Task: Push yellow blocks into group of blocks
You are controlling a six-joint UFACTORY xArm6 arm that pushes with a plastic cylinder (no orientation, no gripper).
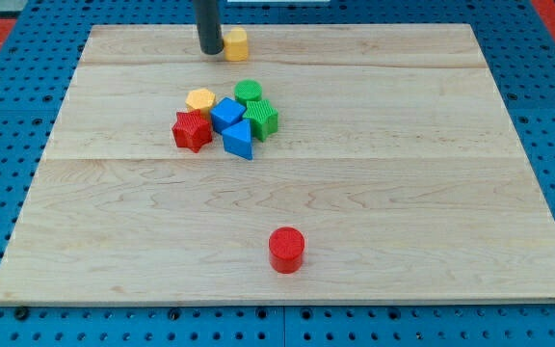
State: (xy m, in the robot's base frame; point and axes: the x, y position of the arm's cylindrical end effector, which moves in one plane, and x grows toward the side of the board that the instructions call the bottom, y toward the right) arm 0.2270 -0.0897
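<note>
Rod beside the far yellow block

My tip (209, 51), without jaws, touches the yellow block (236, 43) from the view's left; the group (227, 120) lies below.

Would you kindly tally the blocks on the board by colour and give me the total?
Yellow: 2, one by my tip at the view's top, one in the cluster
Red: 2, a star-like one in the cluster, a cylinder alone near the view's bottom
Blue: 2
Green: 2
Total: 8

Straight dark grey rod, smooth and round; my tip (210, 52) blunt
</note>
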